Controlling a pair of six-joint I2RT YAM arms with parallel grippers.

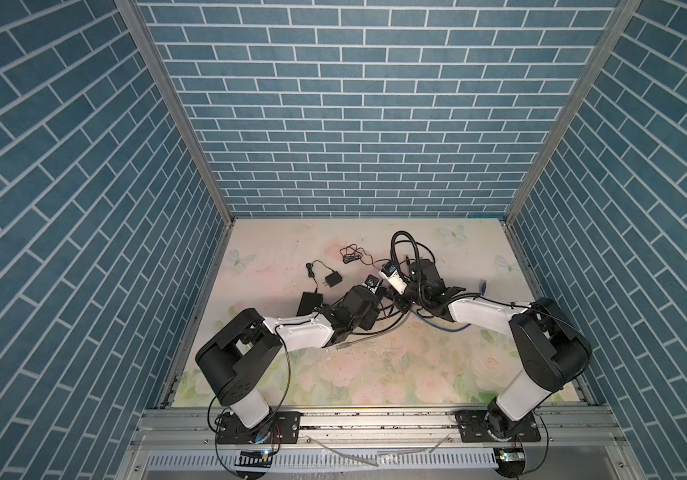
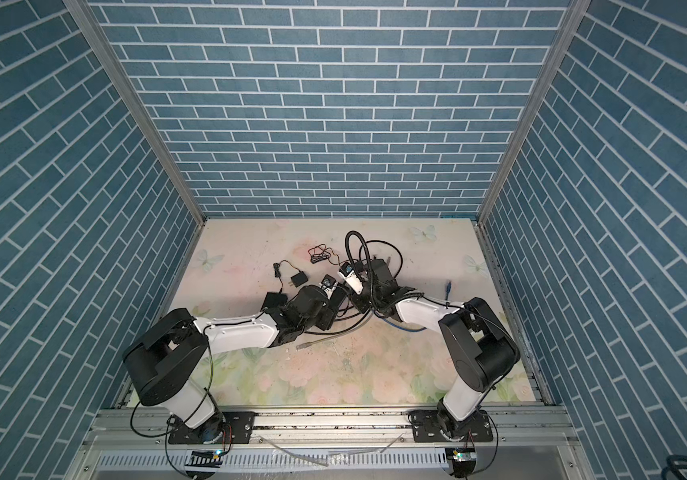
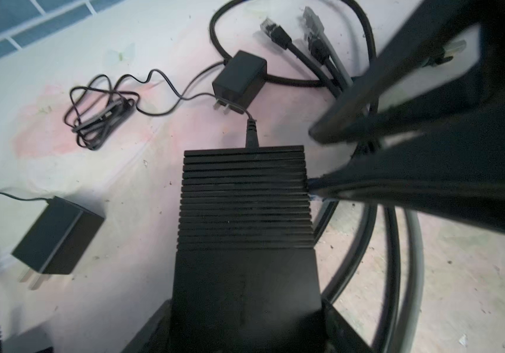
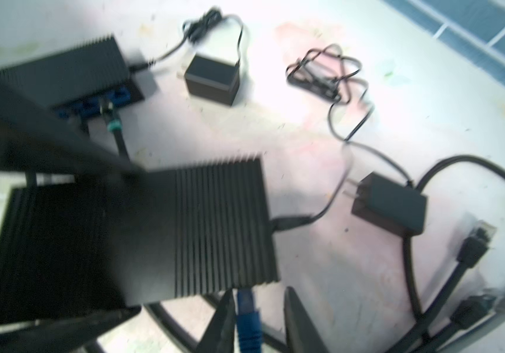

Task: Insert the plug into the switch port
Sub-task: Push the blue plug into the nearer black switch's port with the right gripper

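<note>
The black ribbed switch (image 3: 245,214) lies between the fingers of my left gripper (image 3: 245,324), which is shut on its plain end. From the right wrist the same switch (image 4: 184,229) shows with the blue plug (image 4: 246,308) reaching under its side edge, where the port is hidden. My right gripper (image 4: 259,293) is open around that plug. One finger touches the plug, and the other stands clear of it. In both top views the two grippers meet at the table's middle (image 1: 389,293) (image 2: 343,296), and the switch is mostly hidden under them.
A second black switch (image 4: 70,76) (image 1: 309,303) lies nearby with a green-booted cable in its blue ports. Two black power adapters (image 4: 213,78) (image 4: 388,204) with thin cords, loose black plugs (image 4: 474,244) and looped cables crowd the mat. A blue cable (image 1: 449,328) trails under the right arm.
</note>
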